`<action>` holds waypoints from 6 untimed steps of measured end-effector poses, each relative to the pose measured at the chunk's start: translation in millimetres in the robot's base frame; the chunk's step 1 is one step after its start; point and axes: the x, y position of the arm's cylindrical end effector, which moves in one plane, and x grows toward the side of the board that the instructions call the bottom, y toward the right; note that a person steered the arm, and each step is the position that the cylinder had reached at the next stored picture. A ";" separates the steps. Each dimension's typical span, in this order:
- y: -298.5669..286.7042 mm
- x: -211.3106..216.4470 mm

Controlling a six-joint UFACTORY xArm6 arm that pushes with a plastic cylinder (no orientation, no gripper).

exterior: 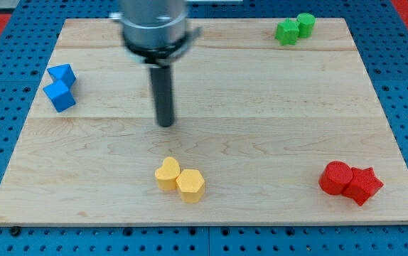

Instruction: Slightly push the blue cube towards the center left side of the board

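Here, in the single camera view, we count eight blocks on the wooden board, grouped as four pairs of one colour each. Two blue blocks lie at the view's left edge, touching: the blue cube below and a second blue block of less certain shape above it. Two green blocks sit at the view's top right, a green star-like block touching a green cylinder. Two yellow blocks rest at the bottom centre, a yellow heart-shaped block against a yellow hexagonal block. Two red blocks occupy the bottom right, a red cylinder touching a red star-shaped block.

We have one arm, ending in a plain dark rod with no jaws to open, close or hold anything. Our tip stands upright near the middle of the board, touching no block. The blue cube lies well apart from our tip, toward the view's left and slightly higher, close to the board's left edge. The yellow pair sits below our tip, nearer than any other pair.
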 end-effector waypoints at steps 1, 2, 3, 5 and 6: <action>-67.7 -0.4; -118.1 -8.5; -159.8 -20.7; -200.9 -38.6; -196.9 -45.1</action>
